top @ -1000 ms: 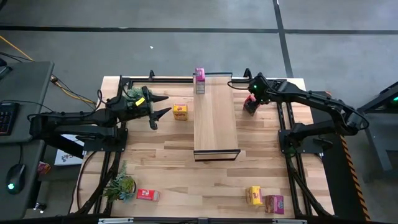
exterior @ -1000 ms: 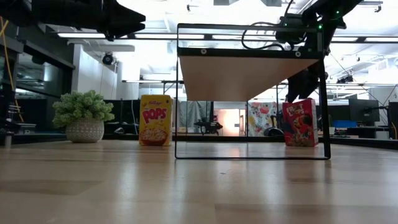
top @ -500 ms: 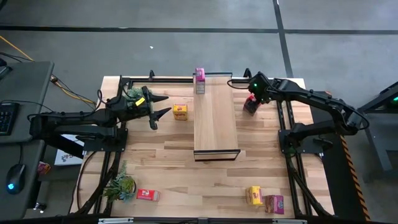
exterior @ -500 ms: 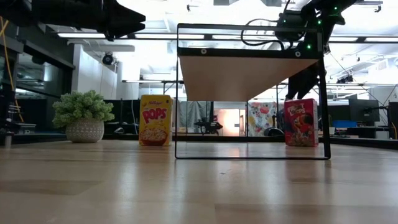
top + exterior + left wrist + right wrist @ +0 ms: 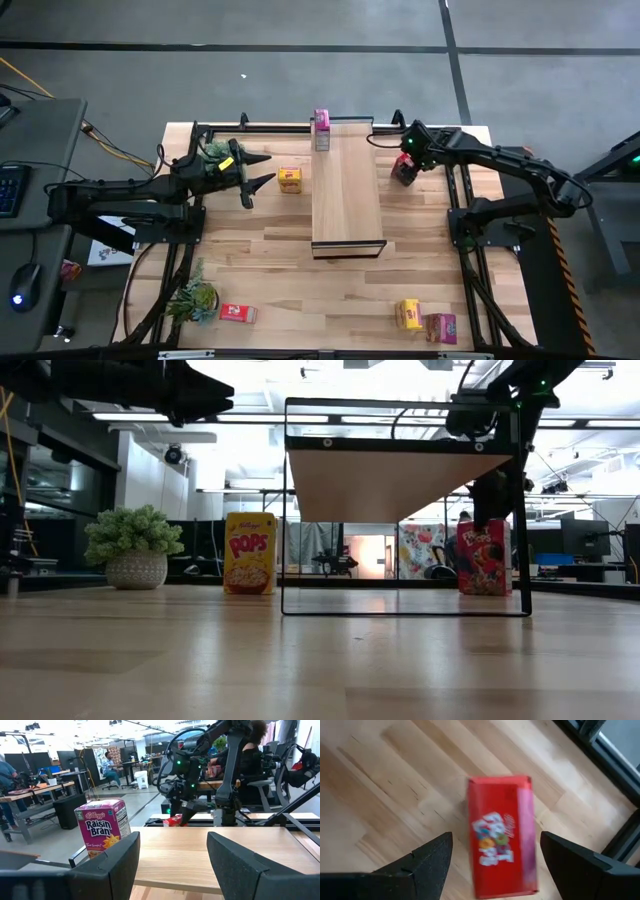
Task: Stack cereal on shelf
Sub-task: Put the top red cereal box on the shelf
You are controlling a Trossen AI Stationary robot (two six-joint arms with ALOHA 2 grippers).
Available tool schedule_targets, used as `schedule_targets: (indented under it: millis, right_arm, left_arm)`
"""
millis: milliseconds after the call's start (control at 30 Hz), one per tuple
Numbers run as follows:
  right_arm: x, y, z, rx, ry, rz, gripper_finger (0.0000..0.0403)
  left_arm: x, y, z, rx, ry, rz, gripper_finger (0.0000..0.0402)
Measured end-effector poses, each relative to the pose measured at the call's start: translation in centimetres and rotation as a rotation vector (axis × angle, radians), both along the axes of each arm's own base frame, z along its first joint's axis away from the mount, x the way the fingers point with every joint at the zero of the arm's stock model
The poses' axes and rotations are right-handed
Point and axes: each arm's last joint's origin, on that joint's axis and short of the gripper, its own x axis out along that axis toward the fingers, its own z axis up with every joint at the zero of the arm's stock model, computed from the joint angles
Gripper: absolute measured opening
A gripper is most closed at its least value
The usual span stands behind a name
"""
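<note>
Right gripper [image 5: 404, 170] hangs over the red box [image 5: 402, 171] at 3 o'clock of the shelf [image 5: 346, 190], near its far end. Fingers [image 5: 425, 862] spread wide either side of that box, not gripping. The red box stands upright on the table [image 5: 280, 260].

Left gripper [image 5: 258, 170] at 9 o'clock of the shelf, fingers apart, holding nothing, pointing toward the yellow box [image 5: 290, 180] just beside it.

Purple box [image 5: 321, 129] upright at the shelf's 12 o'clock end; whether it rests on the plank, cannot tell.

Second red box [image 5: 237, 313] lies flat at the near left. Second yellow box [image 5: 409, 314] and second purple box [image 5: 440, 327] sit together at the near right.
</note>
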Motion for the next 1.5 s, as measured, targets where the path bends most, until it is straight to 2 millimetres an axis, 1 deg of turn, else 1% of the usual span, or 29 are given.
schedule_targets:
  millis: [167, 333, 433, 700, 867, 1200, 1433, 1500]
  right_arm:
    - [-0.3, 0.2, -1.3, 0.011, 0.015, -0.001, 0.0296]
    - [-0.1, 0.1, -1.9, -0.008, -0.012, -0.001, 0.0295]
    - [-0.2, 0.1, -2.0, -0.008, -0.011, -0.001, 0.0290]
    - [-0.1, 0.1, -2.0, -0.010, -0.013, -0.001, 0.0239]
    - [-0.2, 0.1, -1.9, -0.008, -0.010, -0.001, 0.0216]
    - [0.1, 0.0, -0.3, -0.009, -0.011, -0.001, 0.0170]
    - [-0.1, 0.1, -0.3, 0.011, -0.002, 0.004, 0.0130]
    - [-0.4, 0.3, 0.1, 0.017, 0.006, 0.007, 0.0125]
  left_arm:
    - [0.0, 0.0, 0.0, 0.001, 0.000, 0.000, 0.0223]
    - [0.0, 0.0, 0.0, 0.008, 0.003, 0.000, 0.0223]
    - [0.0, 0.0, 0.0, 0.009, 0.003, 0.000, 0.0223]
    - [0.0, 0.0, 0.0, 0.022, 0.007, 0.001, 0.0223]
    - [0.0, 0.0, 0.0, 0.025, 0.008, 0.001, 0.0223]
    - [0.0, 0.0, 0.0, 0.025, 0.008, 0.001, 0.0223]
    - [0.0, 0.0, 0.0, 0.025, 0.008, 0.001, 0.0223]
    - [0.0, 0.0, 0.0, 0.026, 0.008, 0.001, 0.0223]
